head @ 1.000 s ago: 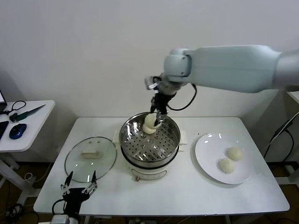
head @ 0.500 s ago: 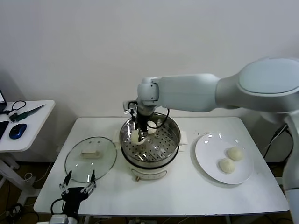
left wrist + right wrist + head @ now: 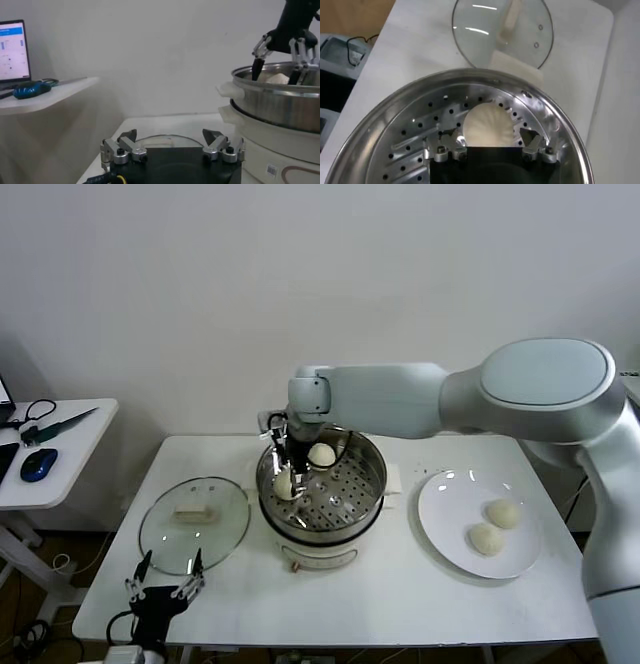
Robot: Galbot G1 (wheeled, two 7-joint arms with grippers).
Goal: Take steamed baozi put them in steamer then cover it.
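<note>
The steamer (image 3: 345, 509) stands mid-table on its cream base. My right gripper (image 3: 287, 470) is down inside it on the left side, open, with one steamed baozi (image 3: 284, 486) lying on the perforated tray between its fingers. In the right wrist view that baozi (image 3: 487, 120) sits just clear of the spread jaws of the right gripper (image 3: 487, 134). A second baozi (image 3: 322, 454) rests at the back of the tray. Two more (image 3: 503, 513) (image 3: 486, 538) lie on the plate. The cover (image 3: 193, 522) lies flat left of the steamer. My left gripper (image 3: 166, 576) waits open near the table's front-left edge.
A flat white plate (image 3: 445, 519) sits right of the steamer. A low side table (image 3: 60, 446) with a mouse, cables and a laptop (image 3: 11, 50) stands off to the left. The wall runs close behind the table.
My right arm carried the baozi from the back of the steamer to its left side, lowered it onto the tray and opened its jaws. The left arm stayed still.
</note>
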